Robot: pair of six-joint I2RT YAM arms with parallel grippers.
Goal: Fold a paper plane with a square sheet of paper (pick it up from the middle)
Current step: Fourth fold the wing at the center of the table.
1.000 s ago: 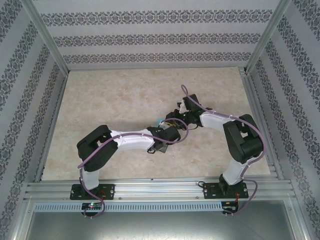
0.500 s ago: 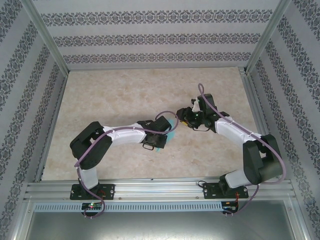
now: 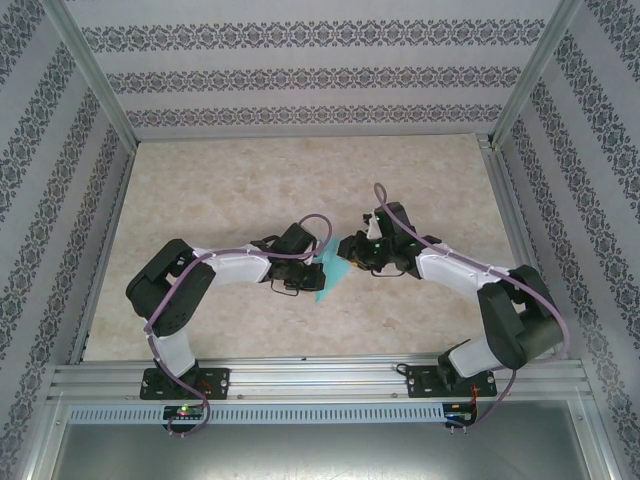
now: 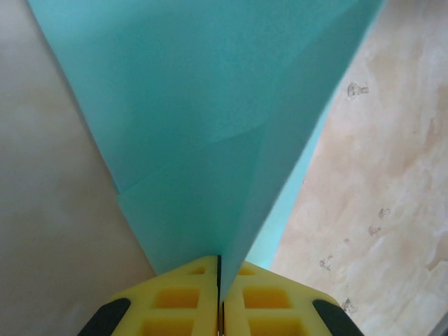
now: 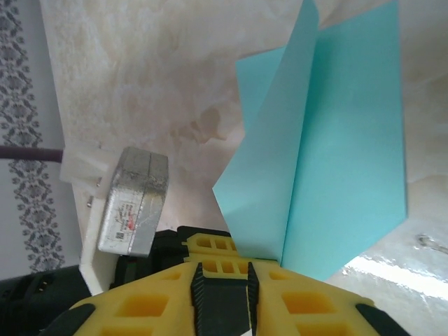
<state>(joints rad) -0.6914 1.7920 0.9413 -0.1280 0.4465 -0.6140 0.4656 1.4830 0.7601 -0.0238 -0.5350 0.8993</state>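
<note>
The square sheet of paper (image 3: 333,270) is teal and folded along a centre crease into a pointed wedge, resting on the table. My left gripper (image 3: 314,262) is shut on its narrow end, and the left wrist view has the yellow fingertips (image 4: 196,280) pressed together on the paper (image 4: 210,126) at the left gripper (image 4: 219,262). My right gripper (image 3: 358,250) stands just right of the paper. In the right wrist view the right gripper (image 5: 224,269) has its jaws a little apart with nothing between them, and the paper (image 5: 336,154) rises beyond the tips.
The beige marbled table (image 3: 220,190) stretches on all sides inside patterned walls. An aluminium rail (image 3: 320,380) runs along the near edge. The left arm's silver wrist camera box (image 5: 133,203) sits close to my right fingers.
The left gripper has turned with its tips almost in place on the paper, which shows more now. The right gripper swung away to the right, then came back beside the paper with its jaws narrower.
</note>
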